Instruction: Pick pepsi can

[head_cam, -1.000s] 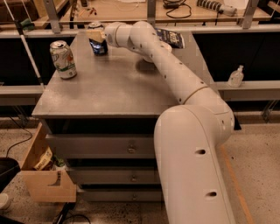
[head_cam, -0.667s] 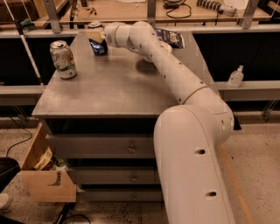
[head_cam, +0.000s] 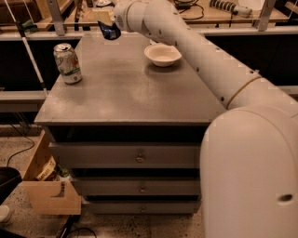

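Note:
The pepsi can (head_cam: 110, 31) is dark blue and hangs tilted in the air over the table's far left edge. My gripper (head_cam: 105, 19) is at the top of the view, shut on the can's upper part, with tan fingers (head_cam: 102, 14) showing around it. My white arm (head_cam: 195, 51) reaches in from the lower right across the table. The can's top shows above the fingers.
A white-and-green can (head_cam: 67, 62) stands upright near the left edge of the grey table (head_cam: 125, 97). A white bowl (head_cam: 162, 54) sits at the back middle, beside my arm. Drawers (head_cam: 135, 158) lie below the top. A cardboard box (head_cam: 46, 190) stands on the floor at left.
The pepsi can stood on the table's far side with my gripper around it; now it is lifted off the surface in the gripper. The raised arm uncovers the white bowl.

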### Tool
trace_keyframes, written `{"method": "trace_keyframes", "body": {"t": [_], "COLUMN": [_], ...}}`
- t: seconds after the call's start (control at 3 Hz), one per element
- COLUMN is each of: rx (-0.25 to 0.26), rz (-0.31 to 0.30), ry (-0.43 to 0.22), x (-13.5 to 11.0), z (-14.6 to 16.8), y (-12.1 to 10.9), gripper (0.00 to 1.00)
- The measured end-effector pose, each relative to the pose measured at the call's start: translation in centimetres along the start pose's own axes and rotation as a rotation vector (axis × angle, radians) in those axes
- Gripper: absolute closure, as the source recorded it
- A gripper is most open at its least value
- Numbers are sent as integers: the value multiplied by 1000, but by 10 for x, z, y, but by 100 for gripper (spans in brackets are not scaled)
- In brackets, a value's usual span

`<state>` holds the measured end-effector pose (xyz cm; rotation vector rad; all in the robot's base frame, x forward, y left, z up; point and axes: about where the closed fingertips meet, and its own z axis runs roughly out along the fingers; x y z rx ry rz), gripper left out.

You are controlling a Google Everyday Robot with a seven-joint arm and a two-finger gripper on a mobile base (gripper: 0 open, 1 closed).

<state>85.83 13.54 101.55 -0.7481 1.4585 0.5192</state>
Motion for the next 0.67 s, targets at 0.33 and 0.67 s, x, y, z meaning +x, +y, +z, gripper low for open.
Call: {"method": "trace_keyframes", "body": {"t": [0.33, 0.67], "rx": [68, 54], "rz": [-63, -69], "ry": [-26, -16], "x": [-64, -61], "z": [-66, -65], "y": [20, 28], "gripper": [100, 100]}}
